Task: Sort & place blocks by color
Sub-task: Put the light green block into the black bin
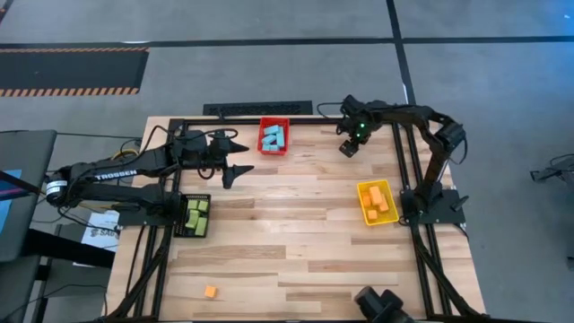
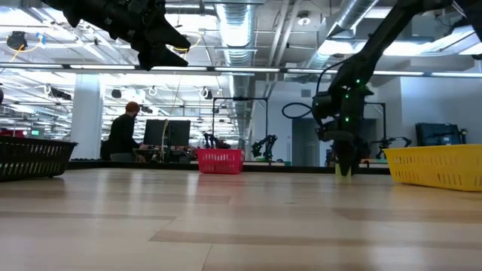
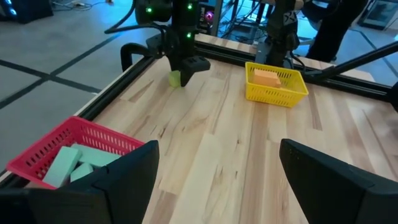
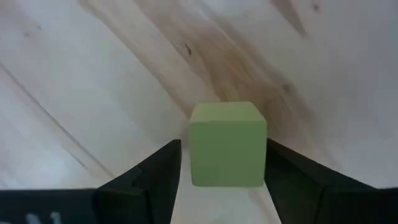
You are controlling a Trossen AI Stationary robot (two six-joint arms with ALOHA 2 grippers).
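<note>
A yellow-green cube (image 4: pixel 227 146) rests on the table near its far edge, also seen in the left wrist view (image 3: pixel 175 78). My right gripper (image 4: pixel 224 177) (image 1: pixel 348 149) points down over it, open, one finger on each side. My left gripper (image 1: pixel 239 171) (image 3: pixel 214 180) hangs open in the air by the red bin (image 1: pixel 273 137), which holds light-blue blocks (image 3: pixel 65 165). The black bin (image 1: pixel 180 215) holds yellow-green blocks (image 1: pixel 197 213), and the yellow bin (image 1: pixel 364 203) holds orange blocks (image 3: pixel 266 77). One orange block (image 1: pixel 211 292) lies alone near the table's near-left corner. My right gripper comes at the yellow-green cube from above, pointing down, with the cube's flat sides (image 4: pixel 198 155) between its fingers and its base on the table. A thin gap shows beside one finger (image 4: pixel 163 169). The other finger (image 4: pixel 287 171) stands right at the cube's side; whether it touches, I cannot tell.
The middle and near part of the table (image 1: pixel 296 251) is bare wood. In the low view the red bin (image 2: pixel 220 160) stands at the far side, the yellow bin (image 2: pixel 437 165) at the right and the black bin (image 2: pixel 30 156) at the left. A person (image 2: pixel 124 134) sits at a screen beyond the table.
</note>
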